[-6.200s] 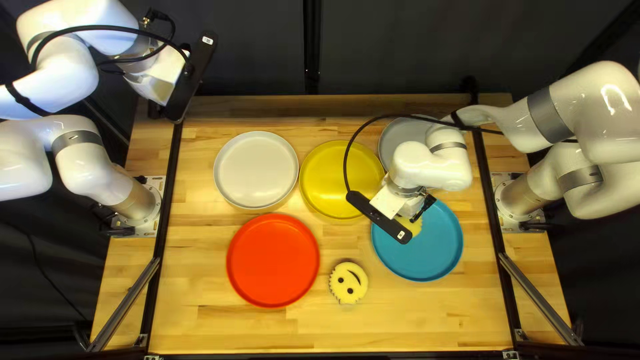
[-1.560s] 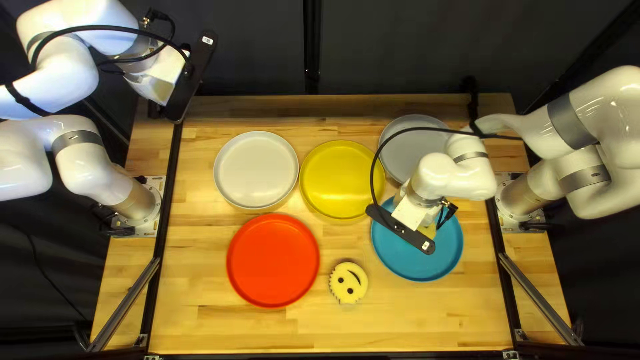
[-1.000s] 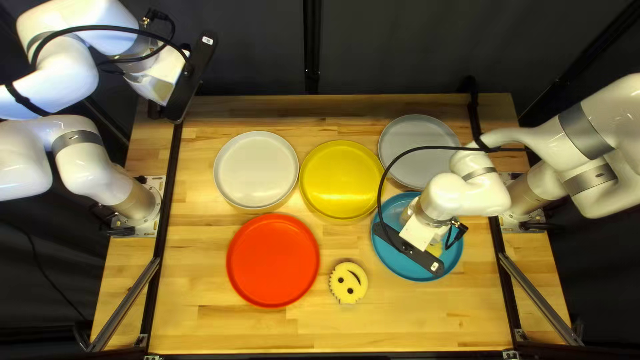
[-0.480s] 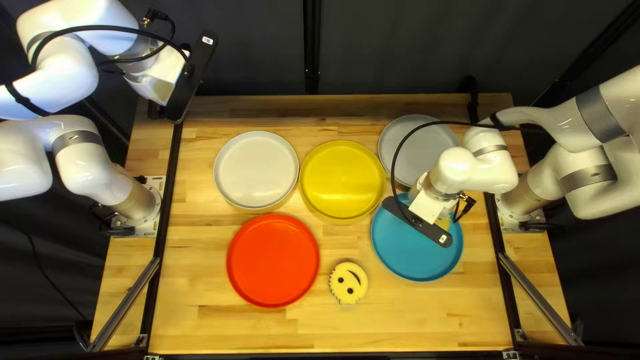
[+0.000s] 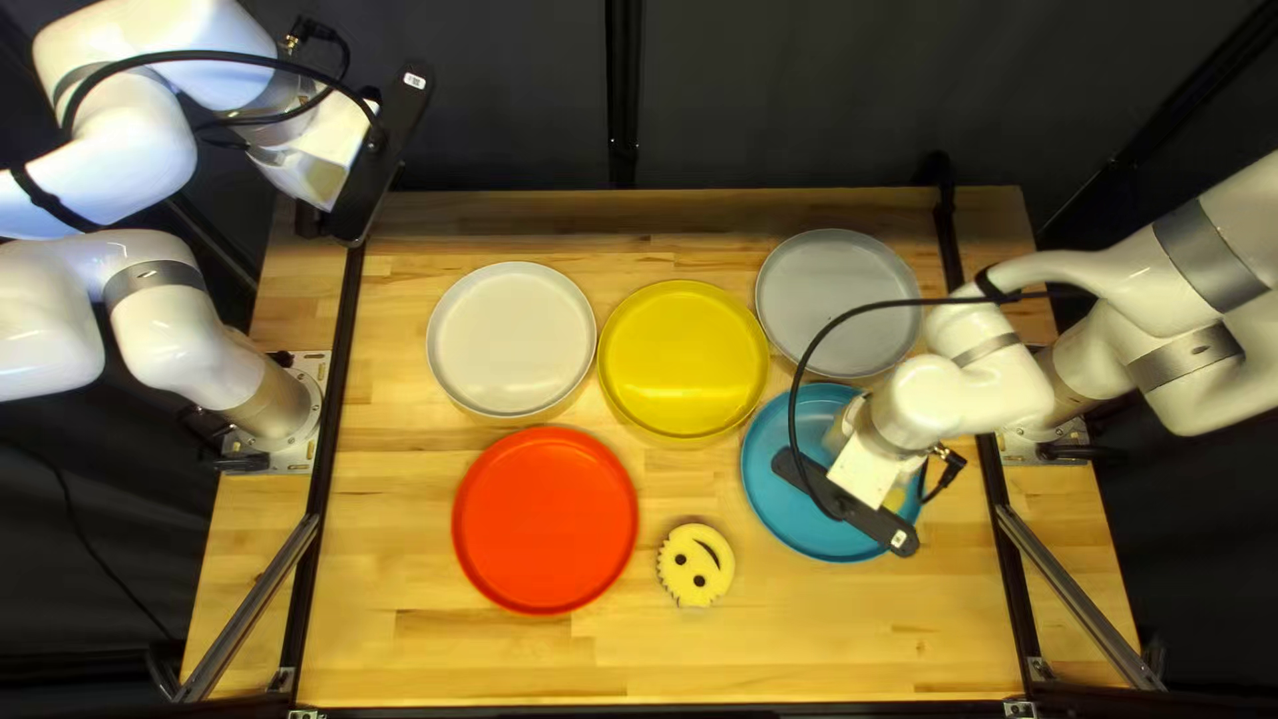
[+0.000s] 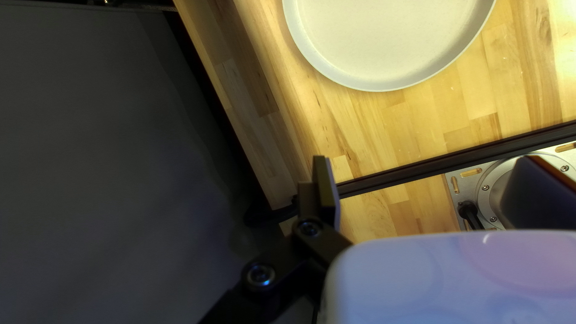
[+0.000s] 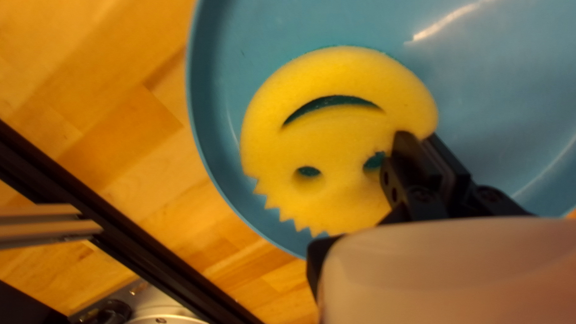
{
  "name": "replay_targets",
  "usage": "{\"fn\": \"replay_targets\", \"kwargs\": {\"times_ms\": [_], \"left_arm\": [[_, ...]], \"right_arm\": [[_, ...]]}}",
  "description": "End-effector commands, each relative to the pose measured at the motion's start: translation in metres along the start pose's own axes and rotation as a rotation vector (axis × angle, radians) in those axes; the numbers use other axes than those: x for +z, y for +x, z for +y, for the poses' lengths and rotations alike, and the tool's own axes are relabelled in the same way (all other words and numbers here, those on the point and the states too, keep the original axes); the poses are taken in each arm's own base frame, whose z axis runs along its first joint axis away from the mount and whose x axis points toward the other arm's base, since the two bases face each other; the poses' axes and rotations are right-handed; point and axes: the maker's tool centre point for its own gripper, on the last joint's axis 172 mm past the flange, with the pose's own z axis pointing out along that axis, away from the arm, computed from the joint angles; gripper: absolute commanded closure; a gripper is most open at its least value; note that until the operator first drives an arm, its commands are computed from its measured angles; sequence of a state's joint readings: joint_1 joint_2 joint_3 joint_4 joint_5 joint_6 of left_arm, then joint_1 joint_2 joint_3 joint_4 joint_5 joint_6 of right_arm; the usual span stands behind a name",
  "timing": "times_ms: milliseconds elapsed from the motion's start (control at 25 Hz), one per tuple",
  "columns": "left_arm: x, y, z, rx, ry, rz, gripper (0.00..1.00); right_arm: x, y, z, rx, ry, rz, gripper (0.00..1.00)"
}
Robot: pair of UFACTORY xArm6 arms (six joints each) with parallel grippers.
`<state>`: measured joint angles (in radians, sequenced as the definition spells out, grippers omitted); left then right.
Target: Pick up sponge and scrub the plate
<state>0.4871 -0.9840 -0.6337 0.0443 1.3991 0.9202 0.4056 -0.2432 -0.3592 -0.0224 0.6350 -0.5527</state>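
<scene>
I'm mid-scrub, my right gripper (image 7: 398, 155) clamped on the yellow sponge (image 7: 333, 148) lying against the blue plate (image 7: 472, 67); next I'd sweep it ahead across the plate with steady pressure.

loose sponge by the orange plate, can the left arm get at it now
Probably yes: the loose sponge lies uncovered on bare table, and the left arm is raised and free.
</scene>
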Motion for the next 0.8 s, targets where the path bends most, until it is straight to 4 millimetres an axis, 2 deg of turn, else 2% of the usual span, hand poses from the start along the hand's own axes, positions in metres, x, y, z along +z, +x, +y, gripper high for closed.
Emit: {"fn": "replay_targets", "kwargs": {"times_ms": [40,320,480,600,800], "left_arm": [[0.000,0.000,0.000,0.000,0.000,0.000,0.00],[0.000,0.000,0.000,0.000,0.000,0.000,0.00],[0.000,0.000,0.000,0.000,0.000,0.000,0.00],[0.000,0.000,0.000,0.000,0.000,0.000,0.00],[0.000,0.000,0.000,0.000,0.000,0.000,0.00]], "right_arm": [[-0.001,-0.009,0.008,-0.024,-0.011,-0.016,1.00],[-0.007,-0.045,0.024,-0.043,-0.017,-0.044,1.00],[-0.003,-0.061,0.026,-0.044,-0.009,-0.049,1.00],[-0.003,-0.059,0.019,-0.045,-0.005,-0.048,1.00],[-0.002,-0.042,0.005,-0.049,-0.005,-0.044,1.00]]}}
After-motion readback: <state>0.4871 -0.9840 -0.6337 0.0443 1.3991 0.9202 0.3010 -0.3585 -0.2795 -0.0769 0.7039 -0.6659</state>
